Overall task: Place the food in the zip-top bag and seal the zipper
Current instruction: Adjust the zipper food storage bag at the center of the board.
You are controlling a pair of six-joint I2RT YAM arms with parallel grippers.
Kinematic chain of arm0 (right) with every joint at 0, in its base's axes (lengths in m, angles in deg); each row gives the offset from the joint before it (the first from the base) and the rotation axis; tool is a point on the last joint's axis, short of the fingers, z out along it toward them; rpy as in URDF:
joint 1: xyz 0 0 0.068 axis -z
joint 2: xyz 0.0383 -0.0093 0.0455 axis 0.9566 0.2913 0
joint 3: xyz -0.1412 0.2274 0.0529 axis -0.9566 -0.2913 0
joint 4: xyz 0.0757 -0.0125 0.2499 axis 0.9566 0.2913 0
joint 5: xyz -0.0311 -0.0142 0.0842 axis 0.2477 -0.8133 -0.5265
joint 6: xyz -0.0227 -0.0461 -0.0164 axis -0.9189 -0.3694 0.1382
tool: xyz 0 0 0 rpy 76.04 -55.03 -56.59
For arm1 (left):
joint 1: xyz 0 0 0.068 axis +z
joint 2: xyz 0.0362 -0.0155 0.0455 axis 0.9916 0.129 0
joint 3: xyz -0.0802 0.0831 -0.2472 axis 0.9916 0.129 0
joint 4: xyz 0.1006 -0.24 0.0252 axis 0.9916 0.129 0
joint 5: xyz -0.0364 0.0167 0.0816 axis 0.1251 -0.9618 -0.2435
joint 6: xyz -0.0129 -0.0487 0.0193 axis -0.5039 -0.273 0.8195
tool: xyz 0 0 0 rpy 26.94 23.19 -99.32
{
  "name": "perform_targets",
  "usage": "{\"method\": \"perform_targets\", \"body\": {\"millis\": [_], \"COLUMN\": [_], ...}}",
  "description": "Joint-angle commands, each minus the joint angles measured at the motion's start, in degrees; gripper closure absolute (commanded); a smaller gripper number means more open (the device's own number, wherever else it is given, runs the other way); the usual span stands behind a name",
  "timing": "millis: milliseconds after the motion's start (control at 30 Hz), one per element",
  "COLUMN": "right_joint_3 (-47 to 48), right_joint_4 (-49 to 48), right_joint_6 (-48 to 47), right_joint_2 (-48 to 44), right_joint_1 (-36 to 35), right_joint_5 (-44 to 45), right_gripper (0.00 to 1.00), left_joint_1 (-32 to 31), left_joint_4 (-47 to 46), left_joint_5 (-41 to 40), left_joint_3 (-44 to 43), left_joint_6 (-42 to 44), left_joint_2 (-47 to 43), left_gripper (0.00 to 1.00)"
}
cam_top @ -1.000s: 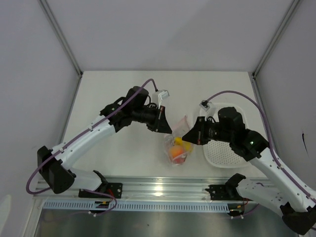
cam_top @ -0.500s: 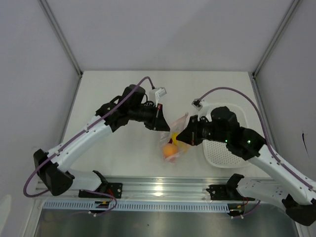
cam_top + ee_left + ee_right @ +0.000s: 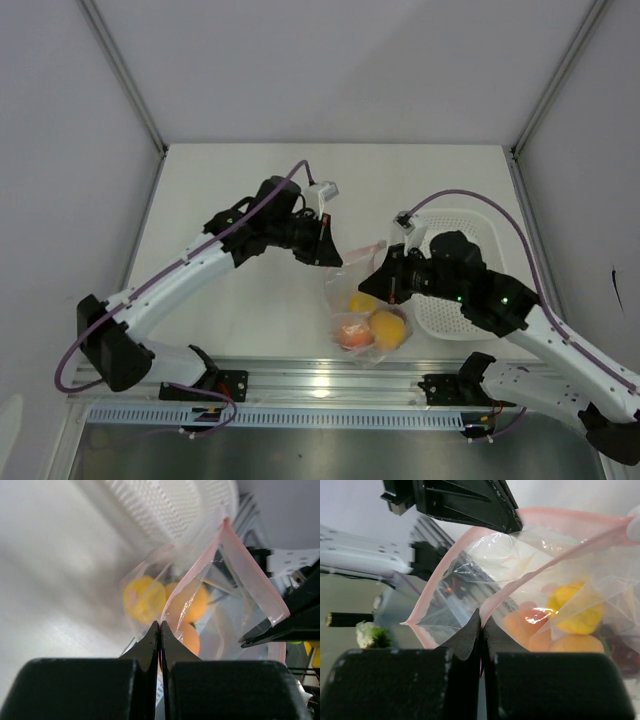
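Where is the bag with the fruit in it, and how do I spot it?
Find the white table, then look at its front middle. The zip-top bag sits there, pinched by the left gripper and the right gripper. Unlike the white holed basket beside it, it is see-through, with a pink top strip and yellow and orange fruit inside.

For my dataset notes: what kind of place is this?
Probably a lab test cell, not a kitchen: plain walls enclose a white table, with a left arm and right arm bolted to a metal rail.
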Motion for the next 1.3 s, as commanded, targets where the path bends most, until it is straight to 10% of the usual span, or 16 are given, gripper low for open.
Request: {"method": "perform_targets", "body": {"millis": [0,400,767,1267], "right_joint_3": [-5.18,3.85,-5.27,6.66], "right_joint_4": [-3.29,-0.05,-3.65,1.45], "right_joint_6": [2.84,0.56,3.72,0.48], "right_joint_2": [2.43,5.51,4.28,2.79], "right_joint_1": [-0.18,-2.73,-5.19,-13.27], "right_joint_5": [2.11,4.92,7.65,11.6], "right_gripper": [1.0,1.0,1.0,1.0], "left_joint_1": [0.47,1.09,4.34,4.25], "left_joint_4": [1.51,3.42,-5.7,-10.35], "left_joint_5": [-3.46,4.97,9.38,25.89], "left_joint_3": [3.3,-8.91,10.07,1.37], "left_joint_6": [1.18,4.96,-6.38,-8.74], "left_joint_2": [2.67,-0.5,0.49,-5.07], "left_gripper": [0.99,0.99,0.99,0.99]}}
